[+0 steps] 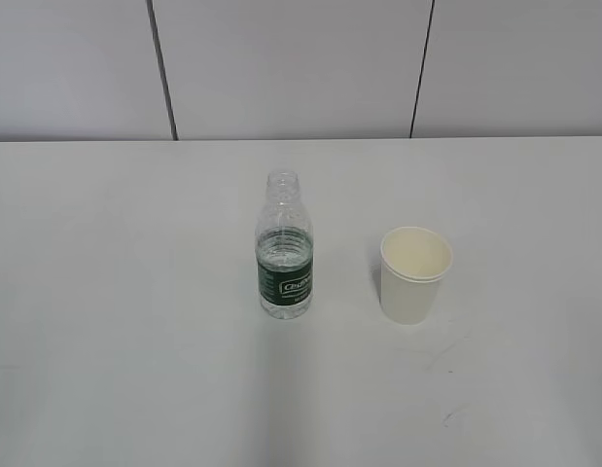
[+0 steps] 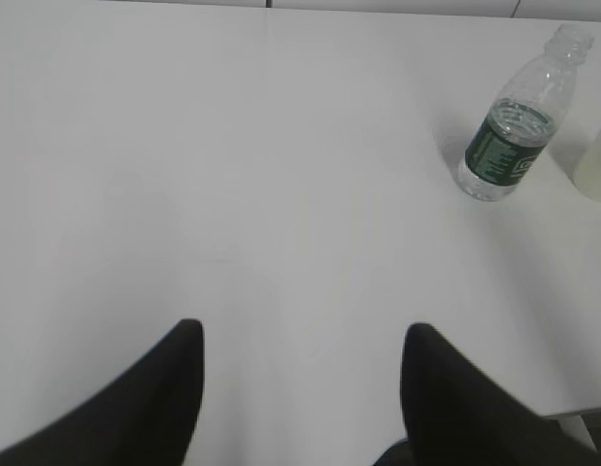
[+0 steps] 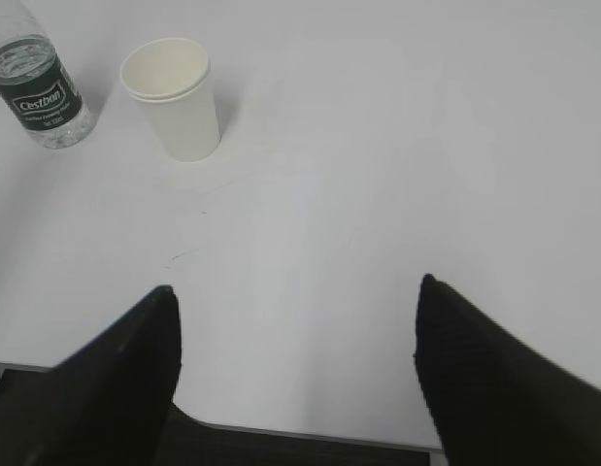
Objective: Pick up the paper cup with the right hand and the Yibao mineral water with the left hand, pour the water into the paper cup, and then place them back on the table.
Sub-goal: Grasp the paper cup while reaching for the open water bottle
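The Yibao mineral water bottle [image 1: 284, 248] stands upright and uncapped on the white table [image 1: 125, 292], left of the paper cup [image 1: 414, 274]. The cup stands upright, its cream inside showing. Neither arm shows in the exterior view. My left gripper [image 2: 302, 340] is open and empty near the table's front edge; the bottle [image 2: 514, 121] is far off at its upper right. My right gripper [image 3: 295, 296] is open and empty above the table's front edge; the cup [image 3: 174, 97] and the bottle [image 3: 38, 87] are far off at its upper left.
A grey panelled wall [image 1: 301, 68] runs behind the table. Faint scuff marks [image 1: 446, 418] lie on the table in front of the cup. The table's front edge [image 3: 310, 432] shows under the right gripper.
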`<state>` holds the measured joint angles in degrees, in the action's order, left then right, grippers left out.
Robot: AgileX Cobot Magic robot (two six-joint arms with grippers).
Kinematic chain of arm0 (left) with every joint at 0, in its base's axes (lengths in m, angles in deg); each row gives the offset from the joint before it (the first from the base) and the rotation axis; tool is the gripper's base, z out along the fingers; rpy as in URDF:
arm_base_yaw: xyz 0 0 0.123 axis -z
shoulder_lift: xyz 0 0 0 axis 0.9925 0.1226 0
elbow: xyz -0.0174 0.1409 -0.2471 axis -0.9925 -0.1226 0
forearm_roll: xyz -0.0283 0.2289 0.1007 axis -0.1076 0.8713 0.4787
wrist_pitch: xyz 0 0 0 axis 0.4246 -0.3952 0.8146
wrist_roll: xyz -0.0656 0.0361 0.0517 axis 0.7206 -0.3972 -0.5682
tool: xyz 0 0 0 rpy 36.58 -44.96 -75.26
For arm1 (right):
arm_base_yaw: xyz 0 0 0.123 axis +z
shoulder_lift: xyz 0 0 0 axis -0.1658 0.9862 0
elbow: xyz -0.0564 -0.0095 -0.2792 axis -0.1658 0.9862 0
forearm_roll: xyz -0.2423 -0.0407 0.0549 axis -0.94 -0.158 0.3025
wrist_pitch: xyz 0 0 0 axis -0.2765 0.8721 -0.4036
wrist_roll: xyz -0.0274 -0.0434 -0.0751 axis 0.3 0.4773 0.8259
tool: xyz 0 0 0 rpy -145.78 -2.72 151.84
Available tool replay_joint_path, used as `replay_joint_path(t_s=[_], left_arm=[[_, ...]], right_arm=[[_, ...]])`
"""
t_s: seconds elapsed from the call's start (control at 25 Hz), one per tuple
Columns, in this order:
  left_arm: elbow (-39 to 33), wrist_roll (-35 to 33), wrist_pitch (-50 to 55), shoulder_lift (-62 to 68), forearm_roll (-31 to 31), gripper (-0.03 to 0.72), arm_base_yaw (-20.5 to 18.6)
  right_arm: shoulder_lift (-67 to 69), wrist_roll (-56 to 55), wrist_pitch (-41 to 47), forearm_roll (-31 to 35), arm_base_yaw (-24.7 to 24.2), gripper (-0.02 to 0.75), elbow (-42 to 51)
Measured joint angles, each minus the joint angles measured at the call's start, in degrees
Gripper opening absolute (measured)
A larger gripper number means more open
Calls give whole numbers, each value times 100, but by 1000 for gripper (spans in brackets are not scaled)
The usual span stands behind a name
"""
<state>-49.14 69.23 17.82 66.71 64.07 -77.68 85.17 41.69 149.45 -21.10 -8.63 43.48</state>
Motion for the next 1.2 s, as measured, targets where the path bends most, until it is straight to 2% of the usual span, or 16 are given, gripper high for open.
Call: replay_joint_path(t_s=[1.2], left_arm=[[0, 0, 0, 0, 0, 405, 0]], right_arm=[[0, 0, 0, 0, 0, 585, 0]])
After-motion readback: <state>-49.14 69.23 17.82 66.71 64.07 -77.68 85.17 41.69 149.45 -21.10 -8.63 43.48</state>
